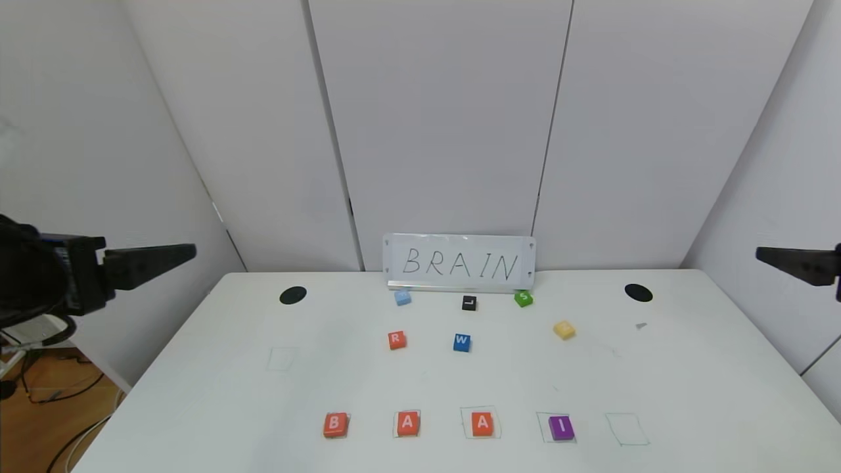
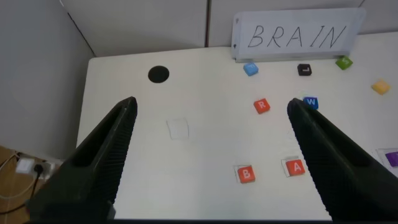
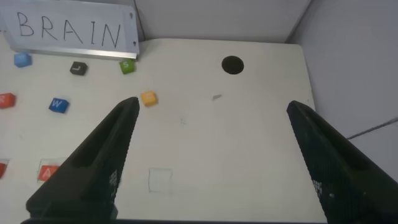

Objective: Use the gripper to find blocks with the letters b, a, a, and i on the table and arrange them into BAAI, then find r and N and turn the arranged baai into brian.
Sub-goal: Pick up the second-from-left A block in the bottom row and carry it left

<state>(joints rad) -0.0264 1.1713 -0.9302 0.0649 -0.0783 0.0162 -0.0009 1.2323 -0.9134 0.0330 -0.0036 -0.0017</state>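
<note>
Closest to the head camera is a row of four blocks along the near edge of the desk (image 1: 197, 368): orange B (image 1: 335, 425), orange A (image 1: 407, 423), second orange A (image 1: 483, 424), purple I (image 1: 561, 427); row runs side to side, letters upright and reading BAAI, each flat with a white letter, sitting in or on thin green squares; farther back, orange r (image 1: 397, 339) sits left of a blue W (image 1: 462, 342), and yellow N (image 1: 564, 330) is off to the right, turned a bit askew, letter too faint to read; a BRAIN sign (image 1: 458, 264) stands at the back; left claw (image 1: 151, 259) hangs off the left edge and right claw (image 1: 788, 263) off the right, both well above the desk.

Left wrist view: left claw (image 2: 211, 155) is spread wide, nothing in it; B (image 2: 246, 175) and r (image 2: 262, 106) show between the fingers.

Right wrist view: right claw (image 3: 211, 155) is likewise spread and unloaded; N (image 3: 148, 98) sits just by one fingertip.
</note>
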